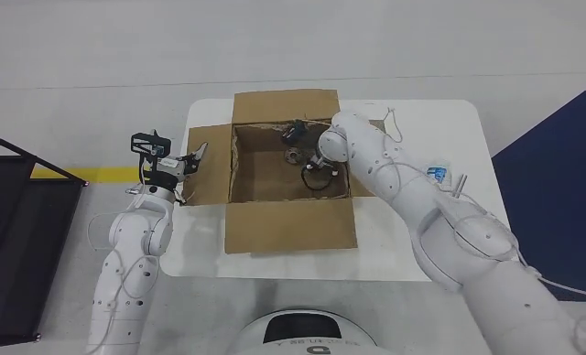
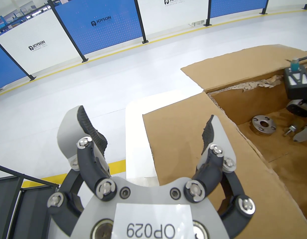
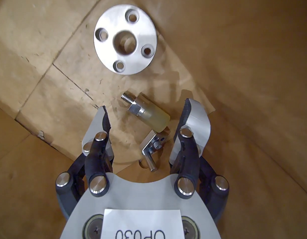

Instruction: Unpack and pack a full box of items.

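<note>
An open cardboard box [image 1: 240, 181] stands mid-table. Inside it, my right gripper [image 3: 146, 108] hangs open just above the floor, its fingers either side of a threaded stud with a yellowish rubber end [image 3: 147, 113]. A small metal bracket with a pin [image 3: 153, 145] lies close to the stud, on the side toward the gripper's palm. A round metal flange with several holes [image 3: 125, 39] lies flat farther off; the same flange [image 1: 292, 155] is near the box's back. My left gripper [image 2: 146, 118] is open and holds nothing, over the outer edge of the box's left flap [image 2: 188, 145].
Crumpled brown paper [image 2: 255, 84] lines the box's far wall. On the table right of the box lie a small blue-and-white item [image 1: 439, 174] and a metal piece [image 1: 461, 183]. A black rack [image 1: 27, 227] stands left of the table.
</note>
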